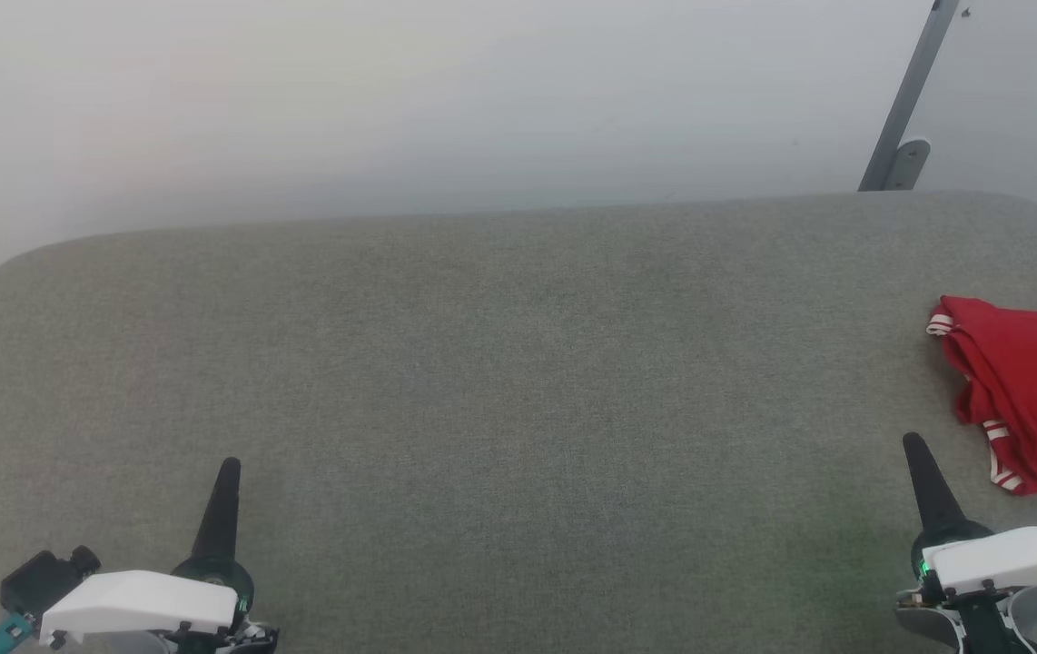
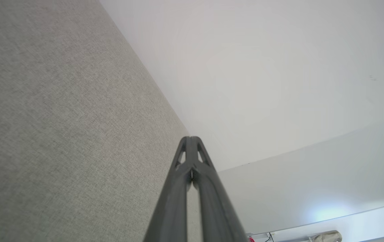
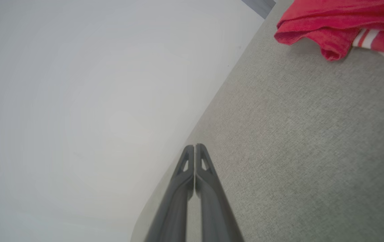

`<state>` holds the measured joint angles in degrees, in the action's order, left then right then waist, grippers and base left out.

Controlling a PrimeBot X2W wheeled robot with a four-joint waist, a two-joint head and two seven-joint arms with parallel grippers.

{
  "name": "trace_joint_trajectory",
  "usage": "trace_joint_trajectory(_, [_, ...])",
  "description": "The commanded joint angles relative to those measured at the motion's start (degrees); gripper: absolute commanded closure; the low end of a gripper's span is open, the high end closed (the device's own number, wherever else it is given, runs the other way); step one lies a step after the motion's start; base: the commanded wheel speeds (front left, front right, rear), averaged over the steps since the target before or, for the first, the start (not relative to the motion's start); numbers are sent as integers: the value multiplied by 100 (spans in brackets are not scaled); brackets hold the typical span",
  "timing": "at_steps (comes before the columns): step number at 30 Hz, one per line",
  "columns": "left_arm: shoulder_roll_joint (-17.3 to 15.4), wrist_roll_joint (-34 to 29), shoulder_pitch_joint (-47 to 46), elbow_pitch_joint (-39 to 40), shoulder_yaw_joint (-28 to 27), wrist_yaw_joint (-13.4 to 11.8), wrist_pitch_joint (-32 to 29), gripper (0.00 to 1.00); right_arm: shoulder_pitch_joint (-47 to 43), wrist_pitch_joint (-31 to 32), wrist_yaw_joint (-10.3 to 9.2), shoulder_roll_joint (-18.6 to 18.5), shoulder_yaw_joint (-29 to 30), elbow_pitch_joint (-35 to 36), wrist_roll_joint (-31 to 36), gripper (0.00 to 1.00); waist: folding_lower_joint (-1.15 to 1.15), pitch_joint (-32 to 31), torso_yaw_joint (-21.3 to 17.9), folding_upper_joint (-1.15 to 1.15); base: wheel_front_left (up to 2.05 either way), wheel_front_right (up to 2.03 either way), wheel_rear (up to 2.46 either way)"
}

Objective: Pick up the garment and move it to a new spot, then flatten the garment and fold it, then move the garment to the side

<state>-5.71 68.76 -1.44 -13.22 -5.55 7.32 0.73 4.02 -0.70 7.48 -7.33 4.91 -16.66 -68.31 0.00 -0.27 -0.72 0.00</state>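
Note:
The garment [image 1: 1032, 391] is a folded red bundle with red-and-white stripe trim, lying at the far right of the grey fabric table [image 1: 500, 363] and cut off by the picture's edge. In the right wrist view the garment [image 3: 340, 23] sits at the top right. My right gripper [image 1: 914, 442] is shut and empty, just to the left of and nearer than the bundle, not touching it; its tips [image 3: 194, 146] are pressed together. My left gripper [image 1: 230, 464] rests shut and empty at the lower left, far from the cloth, with its fingertips [image 2: 190, 137] closed.
The table's far edge [image 1: 518, 213] curves down at both corners, with a pale wall behind it. A grey slanted metal post [image 1: 904, 100] stands behind the back right corner. The wide middle of the table is bare fabric.

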Motion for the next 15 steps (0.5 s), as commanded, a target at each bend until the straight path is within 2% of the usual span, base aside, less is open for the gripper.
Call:
trace_joint_trajectory(1, [-14,172,-153,33,-27,16,-47,100,129,49,2,9,22,100,-147,100,0,1,2,0,0,0,0])
trace_joint_trajectory(15, [77,805,-266,-3,-53,19,-249,100,154,248,2,135,64,147,-805,100,0,11,19,0,0,0,0])
